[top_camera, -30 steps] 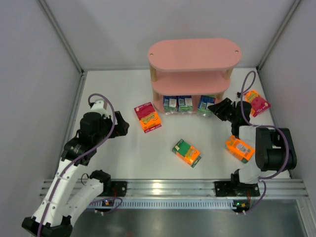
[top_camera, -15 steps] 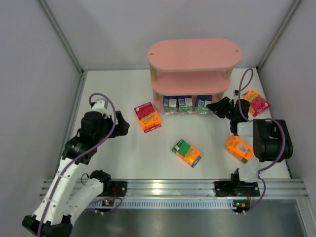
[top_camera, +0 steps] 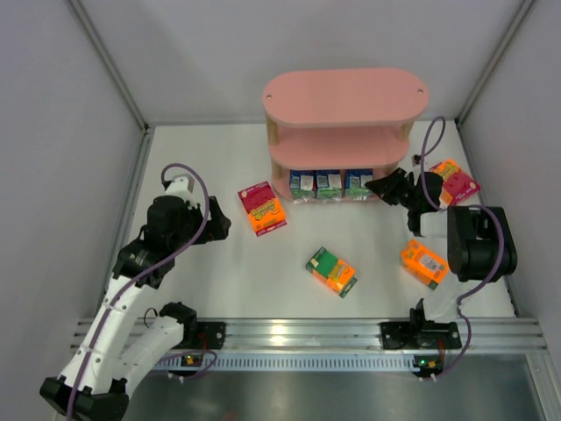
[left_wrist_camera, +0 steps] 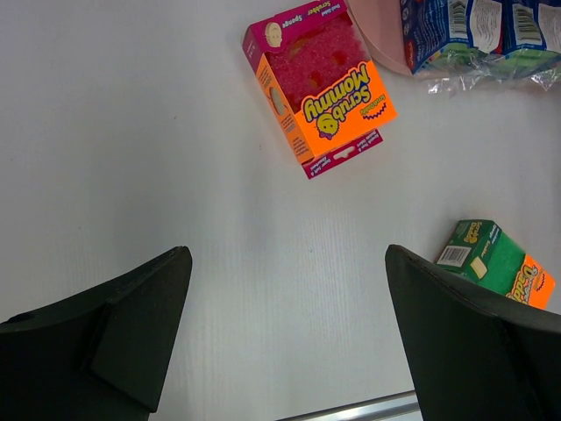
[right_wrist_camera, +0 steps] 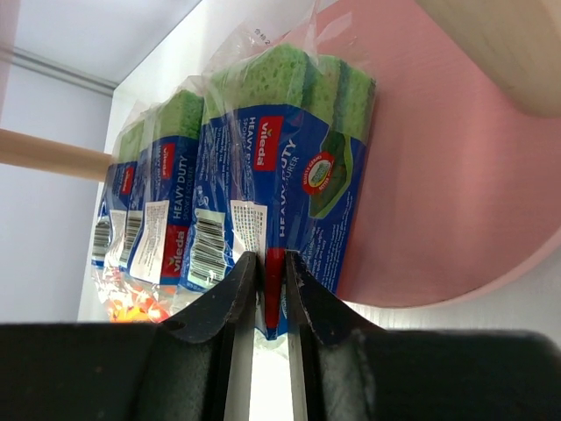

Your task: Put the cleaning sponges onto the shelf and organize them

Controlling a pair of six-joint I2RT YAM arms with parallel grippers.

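The pink shelf (top_camera: 346, 96) stands at the back of the table. Three blue-and-green sponge packs (top_camera: 329, 183) stand in a row on its bottom board (right_wrist_camera: 438, 175). My right gripper (top_camera: 377, 187) is at the rightmost pack (right_wrist_camera: 298, 149), and its jaws (right_wrist_camera: 272, 263) are shut on the wrapper's lower edge. An orange-and-magenta pack (top_camera: 262, 208) lies left of the shelf, ahead of my left gripper (top_camera: 219, 224). That gripper stands wide open over bare table (left_wrist_camera: 287, 254), holding nothing. A green-and-orange pack (top_camera: 331, 270) lies mid-table.
An orange pack (top_camera: 424, 263) lies beside the right arm, and an orange-and-magenta one (top_camera: 454, 182) sits near the right wall. A pale wooden post (right_wrist_camera: 500, 44) rises just right of the gripped pack. The metal rail (top_camera: 289, 331) runs along the near edge.
My right gripper has narrowed from partly open to shut on the wrapper and moved left toward the shelf; the rightmost blue pack shifted left against its neighbours. The left arm stayed still.
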